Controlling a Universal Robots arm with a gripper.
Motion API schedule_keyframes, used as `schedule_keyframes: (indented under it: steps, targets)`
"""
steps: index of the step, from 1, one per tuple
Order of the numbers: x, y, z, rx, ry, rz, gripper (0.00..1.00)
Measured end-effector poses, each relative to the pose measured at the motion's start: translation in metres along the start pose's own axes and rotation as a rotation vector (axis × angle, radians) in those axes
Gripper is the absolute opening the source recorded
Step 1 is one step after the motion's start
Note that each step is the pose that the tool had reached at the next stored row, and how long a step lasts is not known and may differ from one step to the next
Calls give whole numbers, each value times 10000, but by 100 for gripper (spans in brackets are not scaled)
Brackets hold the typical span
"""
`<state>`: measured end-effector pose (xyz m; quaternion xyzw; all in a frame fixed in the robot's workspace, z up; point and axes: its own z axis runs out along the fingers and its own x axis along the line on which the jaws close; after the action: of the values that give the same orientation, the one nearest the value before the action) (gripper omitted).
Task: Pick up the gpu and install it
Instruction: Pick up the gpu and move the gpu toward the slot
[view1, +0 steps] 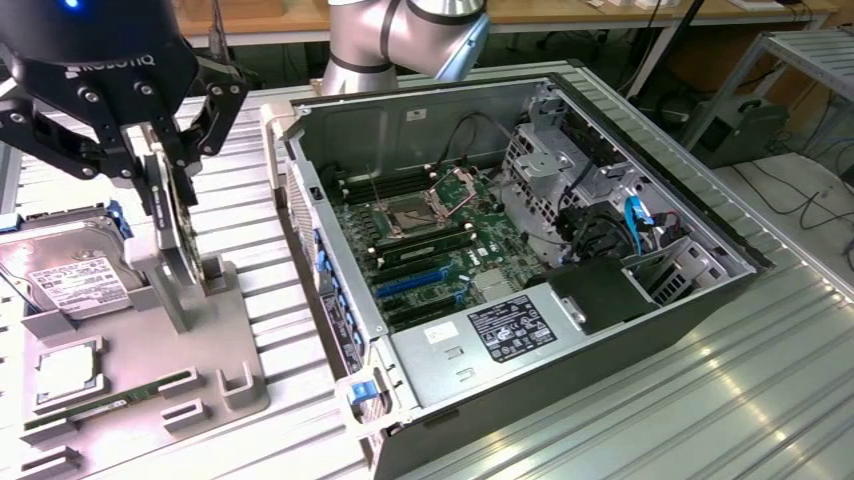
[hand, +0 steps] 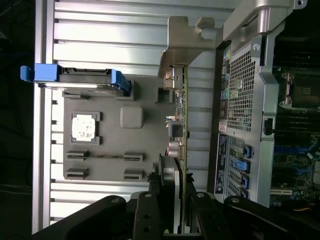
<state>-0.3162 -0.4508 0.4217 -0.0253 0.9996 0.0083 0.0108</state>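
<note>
The gpu (view1: 174, 225) hangs on edge from my gripper above the grey holder plate (view1: 234, 345) at the exterior view's left. It is a thin card with a silvery bracket (hand: 182, 42) at its far end. My gripper (view1: 167, 165) comes down over its top edge, with one finger on each face and pressed against the card. In the wrist view the gpu (hand: 182, 120) runs edge-on from between my fingers (hand: 150, 210). The open computer case (view1: 534, 250) lies on its side to the right, its motherboard showing blue slots (view1: 414, 282).
On the holder plate lie a silver hard drive (view1: 74, 280) in blue rails (hand: 75, 80), a square processor chip (view1: 64, 370) and a green memory stick (view1: 107, 405). The case's rear wall (hand: 240, 100) rises close beside the gpu. The ribbed metal table (view1: 694, 380) spreads around.
</note>
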Motion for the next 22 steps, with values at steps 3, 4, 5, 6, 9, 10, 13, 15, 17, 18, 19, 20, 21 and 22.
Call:
schedule_keyframes:
  steps: [3,4,5,6,9,10,13,15,17,18,19,20,21,22]
  targets:
    - [-1,1,-41,-1,-1,1,28]
    - [-1,1,-41,-1,0,0,28]
    - [-1,1,-41,-2,-1,1,28]
    - [-1,1,-41,-1,-1,0,28]
    - [-38,-1,-42,0,2,0,28]
    - [-59,-2,-41,0,1,1,28]
    - [-123,-5,-39,0,0,0,28]
    - [-161,-7,-37,0,0,-1,28]
    - [-196,-9,-36,0,1,0,28]
    - [-219,-10,-35,-1,0,0,28]
    - [-240,-11,-34,0,0,0,28]
    - [-285,-13,-33,0,1,1,28]
    - [-327,-16,-31,0,1,1,28]
    - [-371,-18,-29,0,1,1,28]
